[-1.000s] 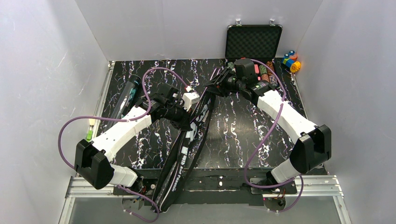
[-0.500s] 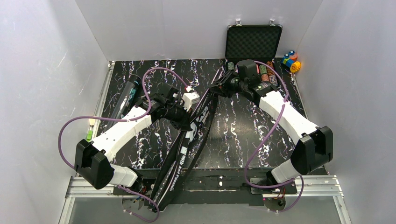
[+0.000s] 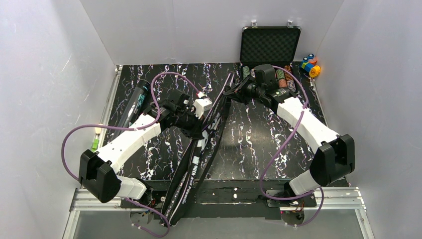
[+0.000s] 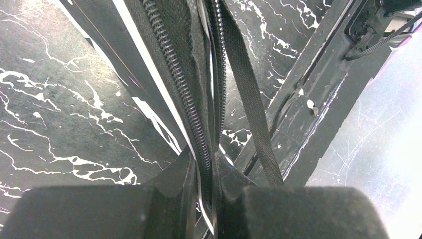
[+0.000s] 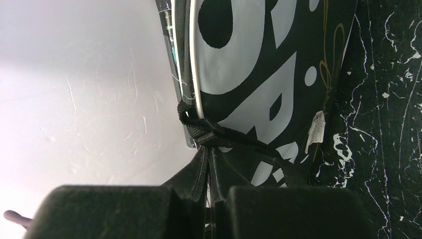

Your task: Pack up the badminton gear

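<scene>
Right of the racket bag (image 3: 191,169), the marbled table (image 3: 249,144) lay bare as far as the right arm (image 3: 303,122), leaving a wide lane. Left of the bag, the left arm (image 3: 127,142) and the black tube (image 3: 138,94) crowded the way. Beyond its far end stood the open chip case (image 3: 270,47).

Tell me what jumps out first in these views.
The long black racket bag lies diagonally across the middle of the table, the left arm's fingers pinching its zipper edge and the right arm's fingers near its far end. An open black case stands at the far right.
</scene>
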Motion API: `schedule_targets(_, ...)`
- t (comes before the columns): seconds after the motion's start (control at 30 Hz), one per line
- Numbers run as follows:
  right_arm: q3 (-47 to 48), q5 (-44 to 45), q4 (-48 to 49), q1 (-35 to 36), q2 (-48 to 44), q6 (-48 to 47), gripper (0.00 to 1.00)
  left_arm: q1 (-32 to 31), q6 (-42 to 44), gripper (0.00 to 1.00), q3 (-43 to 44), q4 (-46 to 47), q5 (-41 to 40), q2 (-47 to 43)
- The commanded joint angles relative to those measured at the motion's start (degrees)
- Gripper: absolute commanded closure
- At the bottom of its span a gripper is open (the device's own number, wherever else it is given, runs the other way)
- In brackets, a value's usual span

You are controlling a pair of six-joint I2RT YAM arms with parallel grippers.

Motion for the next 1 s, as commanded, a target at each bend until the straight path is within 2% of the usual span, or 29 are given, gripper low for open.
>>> schedule_targets(0.0, -0.34, 0.29, 2.21, -0.38, -0.18, 0.05, 0.93, -0.31, 0.95, 1.0, 0.42, 2.69, 2.15, -4.57)
schedule_targets(0.13, 0.44, 0.04, 2.51, -0.4, 0.16, 0.09, 0.99, -0.31, 0.94, 1.0, 0.41, 2.67, 2.25, -4.52)
schedule_targets(0.4, -1.84, -1.58, 4.16, 0.17, -1.81, 0.71, 0.99, -0.31, 0.82, 1.0, 0.65, 2.81, 2.37, -4.0)
schedule_targets(0.87, -8.01, -0.51, 3.86, 6.17, -5.84, -0.8, 0.99, -0.31, 0.76, 1.0, 1.03, 2.76, 2.18, -3.41)
schedule_targets(0.9, -7.58, 0.68, 2.95, 5.91, -6.07, -1.0, 0.98, -0.31, 0.77, 1.0, 1.1, 2.77, 2.2, -3.36)
schedule_targets(0.97, -6.56, 2.22, 1.68, 5.11, -6.17, -1.16, 0.77, -0.31, 0.77, 1.0, 1.2, 2.64, 2.15, -3.42)
